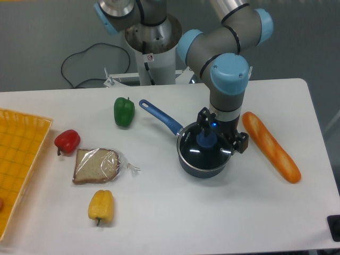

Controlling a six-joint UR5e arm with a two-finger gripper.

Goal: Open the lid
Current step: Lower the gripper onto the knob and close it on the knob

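Observation:
The lid (203,150), clear glass with a thin metal rim and a blue centre knob (206,139), lies flat on the dark blue saucepan (202,168) at the table's middle right. My gripper (221,133) points straight down over the lid's right part, just beside the knob. Its two dark fingers stand apart, one at the pan's back edge (203,118) and one at its right edge (240,142). Nothing is held. The wrist hides the fingertips and the lid's back rim.
The pan's blue handle (159,116) points back left toward a green pepper (124,111). A baguette (271,146) lies just right of the pan. A red pepper (67,140), bagged bread (97,165) and a yellow pepper (101,206) lie left, with an orange basket (18,164) at the left edge.

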